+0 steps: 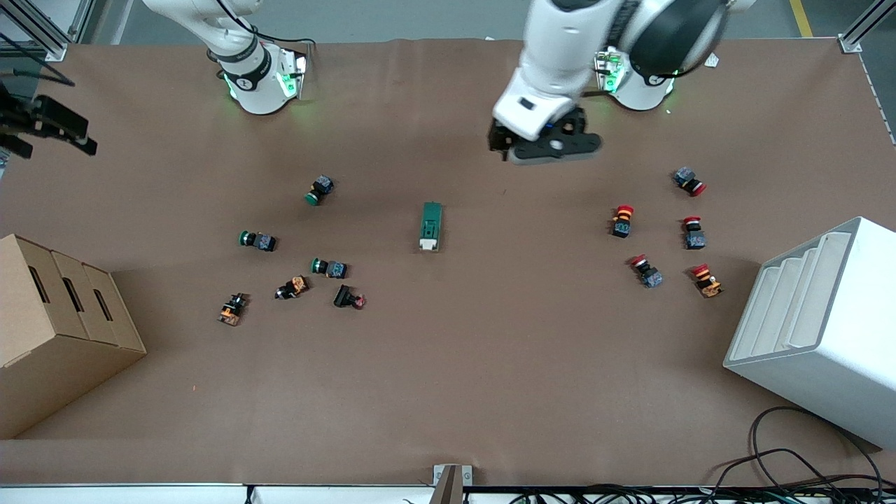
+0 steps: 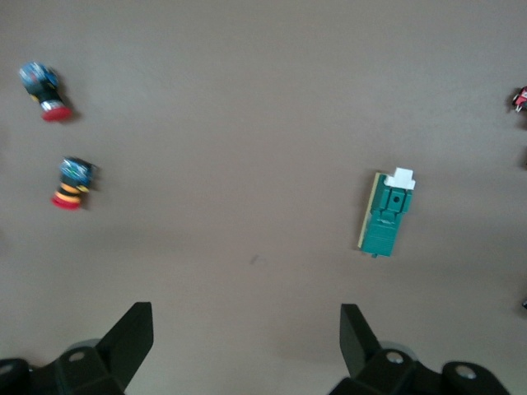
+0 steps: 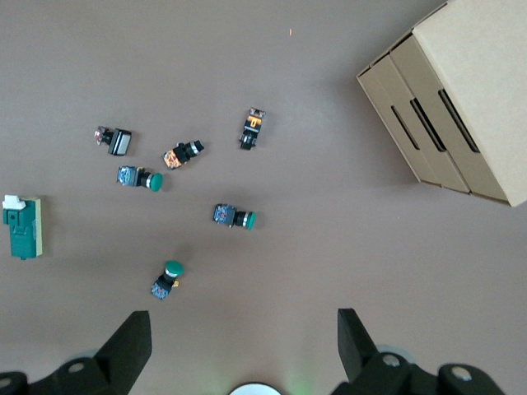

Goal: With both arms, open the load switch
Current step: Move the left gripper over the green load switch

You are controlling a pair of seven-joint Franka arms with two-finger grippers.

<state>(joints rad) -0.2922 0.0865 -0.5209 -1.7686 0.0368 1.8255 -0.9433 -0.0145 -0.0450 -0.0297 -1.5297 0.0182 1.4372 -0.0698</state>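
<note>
Load switch (image 1: 431, 225) lies untouched mid-frame on the surface (image 1: 448, 364); we see left claw (image 2: 247, 337) and right claw (image 3: 244, 341) both released, nothing grasped yet.

Right gripper (image 3: 243, 346) up over bare brown table (image 3: 329, 247), fingers (image 3: 132, 341) spread wide, nothing between them. Load switch (image 3: 22, 226) flat at picture's edge, green body, white lever end. Three green push buttons lying on their sides: one (image 3: 167, 278) close to the gripper, one (image 3: 234, 217) mid-table, one (image 3: 138, 178) near the switch. Orange push button (image 3: 182, 153) and orange-black one (image 3: 253, 128) near together. Black block with red tip (image 3: 116, 140) just beside the green cluster. Cardboard box (image 3: 461, 107), slotted, well apart.
</note>
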